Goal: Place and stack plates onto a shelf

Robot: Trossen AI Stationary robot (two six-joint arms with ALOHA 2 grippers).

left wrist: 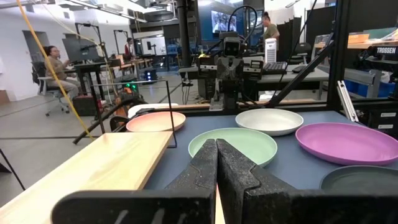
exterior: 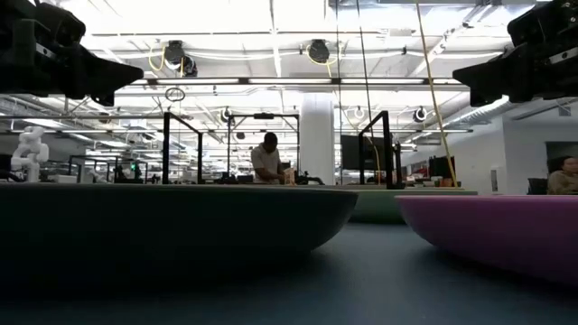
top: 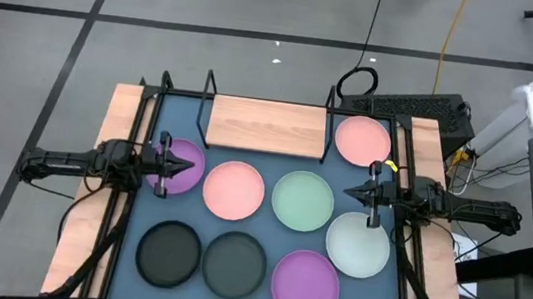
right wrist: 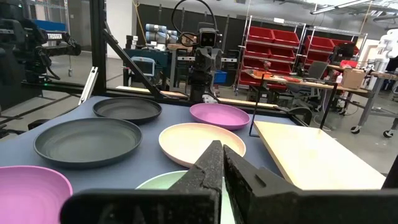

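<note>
Eight plates lie flat on the blue mat (top: 138, 215). One purple plate (top: 183, 160) sits under my left gripper (top: 187, 169). One pink plate (top: 234, 189), the mint plate (top: 302, 200) and the whitish plate (top: 357, 244) lie mid-mat. A second purple plate (top: 305, 285) and two dark grey plates (top: 169, 253) (top: 234, 264) lie near the front. The other pink plate (top: 362, 140) lies beside the right end of the shelf board (top: 267, 126). My left gripper (left wrist: 216, 155) hovers shut. My right gripper (top: 350, 191) (right wrist: 222, 155) hovers shut between the mint and whitish plates.
Black wire posts (top: 210, 88) (top: 334, 97) stand at the shelf's ends. Black frame rails (top: 124, 204) (top: 405, 256) run along both sides of the mat. Cables and a computer case lie beyond the far right corner. People sit in the room behind (left wrist: 56, 62).
</note>
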